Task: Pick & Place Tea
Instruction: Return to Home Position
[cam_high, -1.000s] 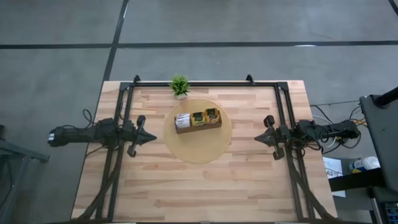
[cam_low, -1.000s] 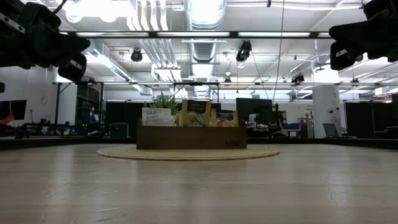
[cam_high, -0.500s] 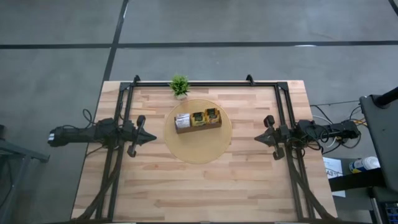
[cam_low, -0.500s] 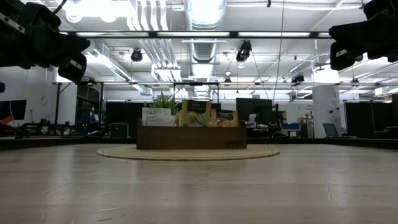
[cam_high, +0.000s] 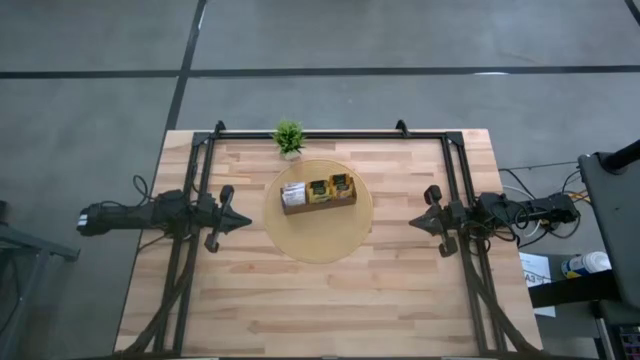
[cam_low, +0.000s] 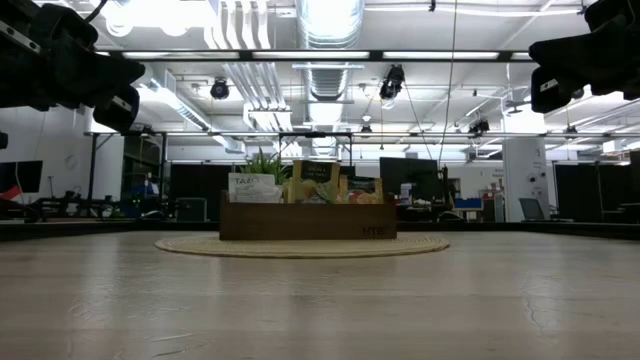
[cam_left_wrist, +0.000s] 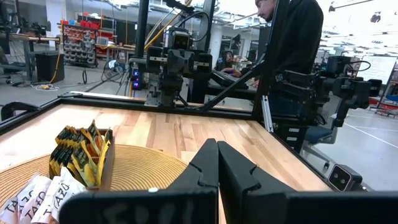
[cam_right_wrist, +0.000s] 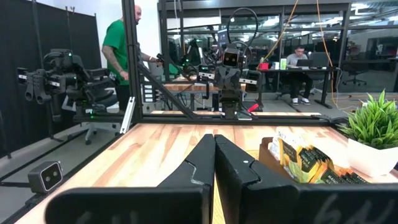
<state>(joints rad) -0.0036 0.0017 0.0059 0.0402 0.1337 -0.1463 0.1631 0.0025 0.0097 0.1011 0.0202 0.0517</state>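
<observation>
The tea sachets (cam_high: 318, 190) stand upright in a brown compartment tray (cam_high: 319, 206) on a round woven mat (cam_high: 318, 240) at the table's middle: white ones (cam_left_wrist: 37, 196) at the left end, dark green-and-yellow ones (cam_left_wrist: 78, 155) in the other compartments. My left gripper (cam_high: 248, 221) hovers shut at the table's left side, level, pointing toward the tray. My right gripper (cam_high: 412, 223) hovers shut at the right side, facing it. Both are well clear of the tray.
A small green potted plant (cam_high: 289, 138) stands at the table's far edge behind the mat. A black frame (cam_high: 310, 133) runs along the far edge and both sides. People stand in the room beyond the table. Bare wood lies in front of the mat.
</observation>
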